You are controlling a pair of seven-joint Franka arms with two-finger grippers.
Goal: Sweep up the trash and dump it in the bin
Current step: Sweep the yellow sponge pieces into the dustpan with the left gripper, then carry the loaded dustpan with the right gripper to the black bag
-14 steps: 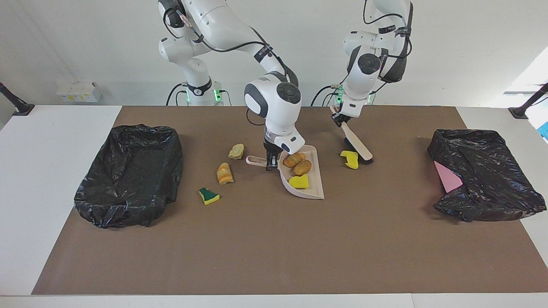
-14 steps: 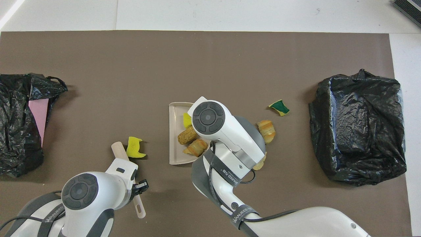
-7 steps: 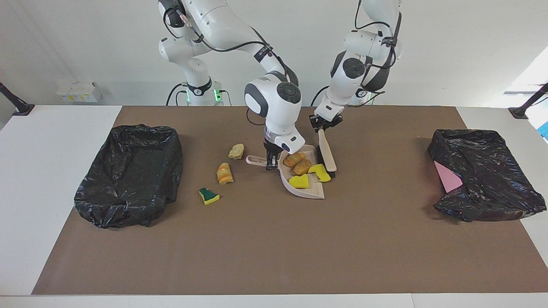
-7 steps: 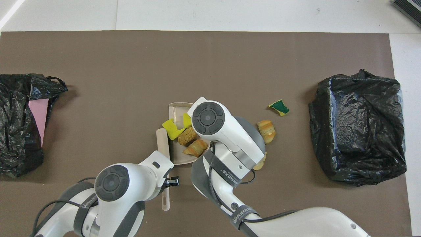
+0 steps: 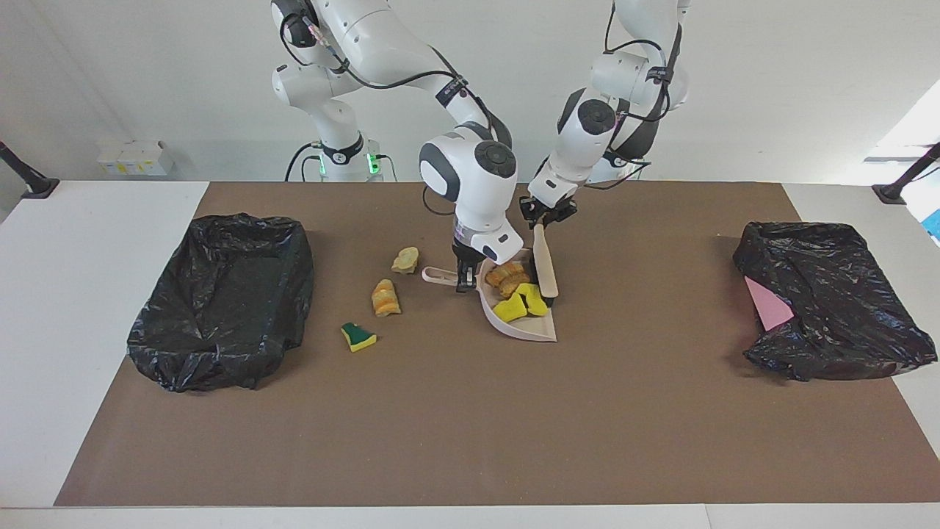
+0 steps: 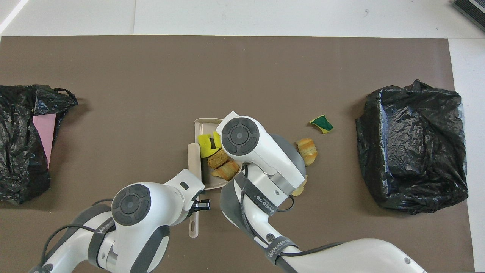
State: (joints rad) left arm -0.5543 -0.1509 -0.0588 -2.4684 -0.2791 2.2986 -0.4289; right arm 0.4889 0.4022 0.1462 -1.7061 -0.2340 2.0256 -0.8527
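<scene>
Trash (image 5: 521, 301): four scraps already in the dustpan (image 5: 540, 329) near the middle of the tabletop, two yellow sponge chunks (image 6: 206, 145) and two brown bread lumps (image 6: 221, 165). Three scraps not yet swept, lying on the mat toward the right arm's end: pale lump (image 5: 405, 258) closest to the robots' edge, orange bread lump (image 5: 385, 297), green-backed sponge (image 5: 358, 337) closest to the mid-table. Right gripper (image 5: 464, 278) clamped shut on the dustpan handle (image 5: 438, 275), holding the pan flat on the mat. Left gripper (image 5: 543, 214) closed tight on the brush (image 5: 546, 258) handle, brush head down at the pan's open edge, pressed against the yellow chunks. Judged roughly halfway through sweeping; dumping not started. Two black-bagged bins: one bin (image 5: 224, 297) at the right arm's end with no scraps visible inside, other bin (image 5: 830, 297) at the left arm's end holding only a pink sheet (image 5: 767, 308). Left to do: gather the three loose scraps, all lying on the handle side of the pan, so probably needs a pan reposition, then lift and tip into a bin.
</scene>
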